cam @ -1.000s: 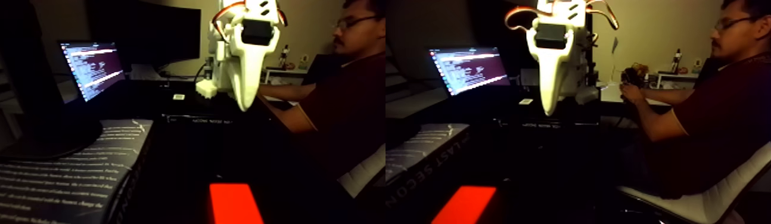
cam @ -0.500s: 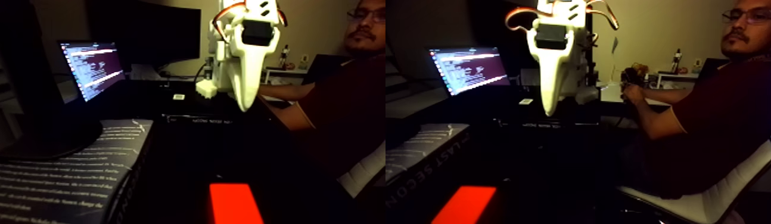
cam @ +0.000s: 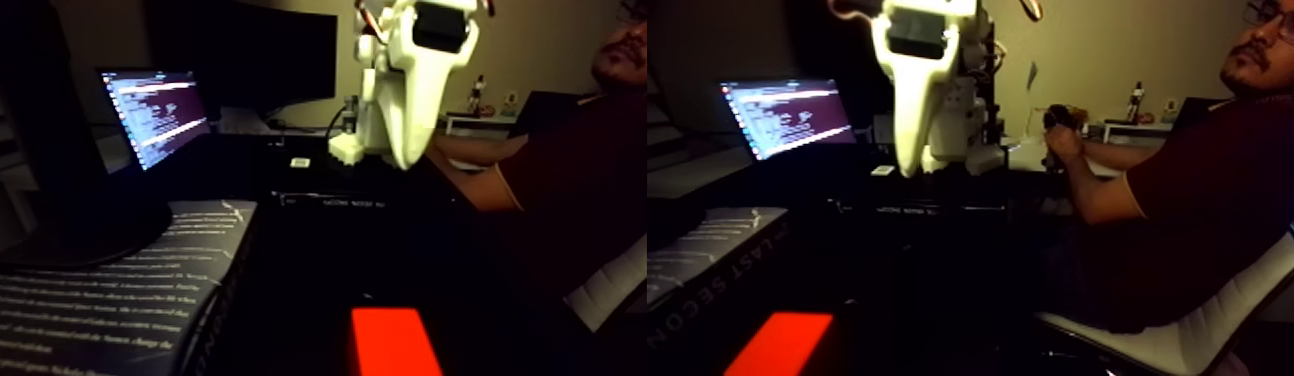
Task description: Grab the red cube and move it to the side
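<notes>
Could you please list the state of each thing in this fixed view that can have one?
end effector: raised, tip pointing down, holding nothing; open or shut cannot be told.
red cube: resting on the dark surface near the bottom edge, ungrasped, well below the end effector.
laptop: lid open, screen lit with text.
large monitor: screen dark.
person: seated in a chair, one hand gripping a small device.

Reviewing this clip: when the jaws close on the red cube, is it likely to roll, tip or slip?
The red cube shows flat faces and straight edges, so it should probably sit still or slide rather than roll. It looks low and broad from this angle, so tipping seems unlikely. Its surface shows no glare, which hints at fair grip, though the dim, blurry picture leaves that uncertain. The gripper hangs high above it.
</notes>
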Controlling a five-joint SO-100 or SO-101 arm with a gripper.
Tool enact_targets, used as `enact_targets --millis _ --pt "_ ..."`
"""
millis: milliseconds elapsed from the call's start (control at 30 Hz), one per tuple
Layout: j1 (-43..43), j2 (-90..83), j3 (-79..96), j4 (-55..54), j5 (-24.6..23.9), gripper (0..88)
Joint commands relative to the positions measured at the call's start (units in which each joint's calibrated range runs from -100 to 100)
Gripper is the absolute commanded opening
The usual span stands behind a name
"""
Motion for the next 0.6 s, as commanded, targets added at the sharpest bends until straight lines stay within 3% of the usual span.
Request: enact_targets --millis 0,567 --pt "1.2 7.9 -8.2 -2.9 0.7 1.1" --pt "1.8 46.5 -49.1 5.5 2.9 2.5"
